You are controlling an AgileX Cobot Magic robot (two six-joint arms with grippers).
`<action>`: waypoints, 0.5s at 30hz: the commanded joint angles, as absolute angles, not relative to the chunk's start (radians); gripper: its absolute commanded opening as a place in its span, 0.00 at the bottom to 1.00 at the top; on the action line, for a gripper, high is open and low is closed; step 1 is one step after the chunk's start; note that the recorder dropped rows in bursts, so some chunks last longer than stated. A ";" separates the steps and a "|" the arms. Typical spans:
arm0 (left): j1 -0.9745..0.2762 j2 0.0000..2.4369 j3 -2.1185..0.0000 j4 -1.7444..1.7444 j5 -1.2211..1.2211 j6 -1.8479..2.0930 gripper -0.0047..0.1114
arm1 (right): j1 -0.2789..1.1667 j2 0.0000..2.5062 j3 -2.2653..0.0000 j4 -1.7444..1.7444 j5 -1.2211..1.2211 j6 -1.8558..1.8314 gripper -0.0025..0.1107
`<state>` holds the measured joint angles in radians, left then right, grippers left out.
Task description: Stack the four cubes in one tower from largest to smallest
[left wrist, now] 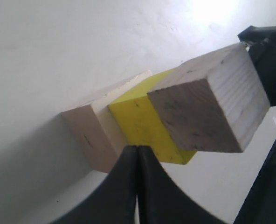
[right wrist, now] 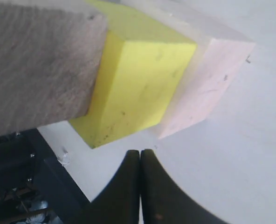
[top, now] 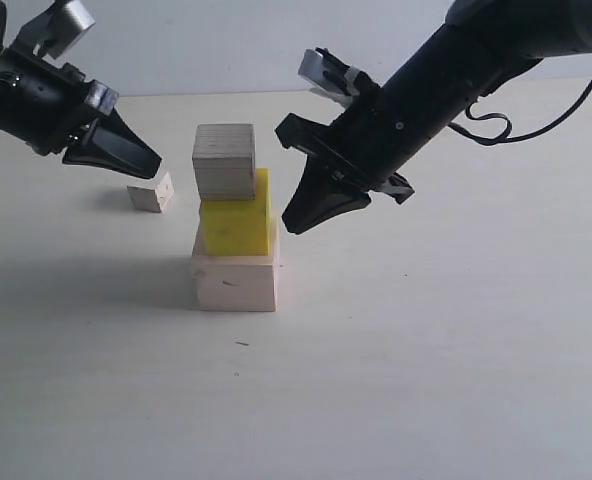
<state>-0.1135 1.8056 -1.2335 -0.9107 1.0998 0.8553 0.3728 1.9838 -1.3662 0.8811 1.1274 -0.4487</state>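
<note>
Pale wood forms the base: the large cube [top: 235,282] sits flat on the table [top: 426,380], and nothing about it looks likely to shift. The yellow cube [top: 238,225] rests on it, set a little toward the right side of the exterior view. The medium cube [top: 224,160] tops the tower but is pushed to the left, so its edge appears to hang just past the yellow one (both wrist views suggest an overhang too). That offset is the weak point: a cap pressed down on the overhanging side, or a fingertip brushing the column, could tip the medium cube off.

The small cube [top: 151,192] lies on the table behind and left of the stack, apart from it and not yet placed.

The left gripper [top: 146,160] hangs well above the small cube, its jaws pressed together and holding nothing; it must spread before grasping, or it will merely nudge the cube away. The right gripper [top: 294,222] is likewise closed and empty, very near the yellow cube, where a stray swing could topple everything.
</note>
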 commanded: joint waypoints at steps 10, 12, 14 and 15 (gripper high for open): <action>-0.142 1.876 -1.231 -0.948 1.112 0.868 0.04 | 0.366 2.026 -1.361 0.986 1.097 -0.513 0.02; -0.142 1.876 -1.231 -0.948 1.112 0.868 0.04 | 0.366 2.035 -1.361 0.997 1.107 -0.525 0.02; -0.142 1.876 -1.231 -0.948 1.112 0.868 0.04 | 0.366 2.040 -1.361 1.000 1.126 -0.536 0.02; -0.142 1.876 -1.231 -0.948 1.112 0.868 0.04 | 0.366 2.040 -1.361 1.000 1.128 -0.540 0.02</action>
